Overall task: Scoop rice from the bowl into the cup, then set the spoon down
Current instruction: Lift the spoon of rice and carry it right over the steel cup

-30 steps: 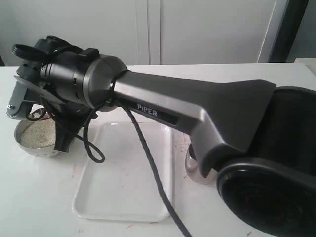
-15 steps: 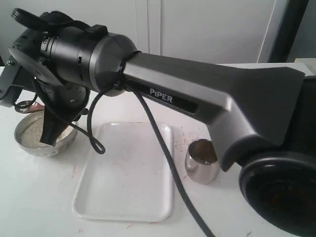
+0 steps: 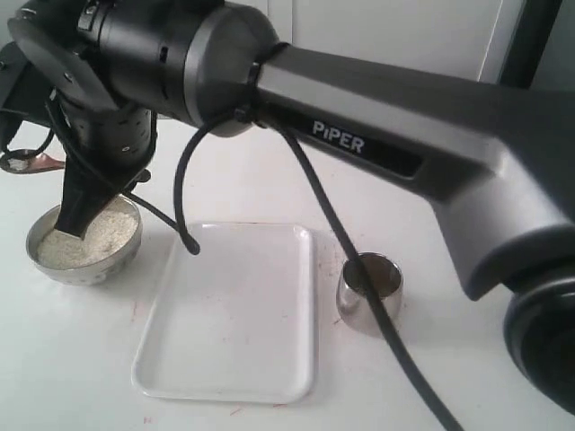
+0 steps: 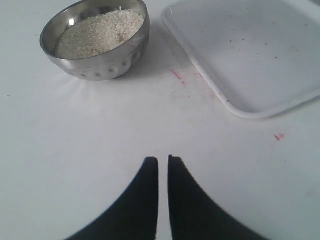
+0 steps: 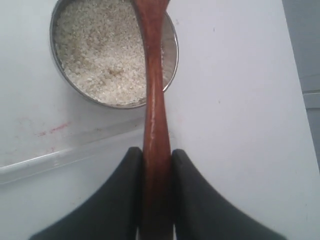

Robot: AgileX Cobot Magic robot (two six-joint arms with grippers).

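Right hand (image 5: 156, 152) clamped on spoon (image 5: 154, 75) handle, spoon reaching over rim of steel bowl (image 5: 171, 50) full of rice (image 5: 100, 50). Left hand (image 4: 163, 161) nearly closed, empty, above table (image 4: 75, 140). Cup (image 3: 370, 289) upright just right of white tray (image 3: 234, 314), bowl on tray's other side.

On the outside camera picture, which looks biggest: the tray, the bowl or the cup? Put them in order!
1. the tray, by far the largest
2. the bowl, clearly wider than the cup
3. the cup, smallest
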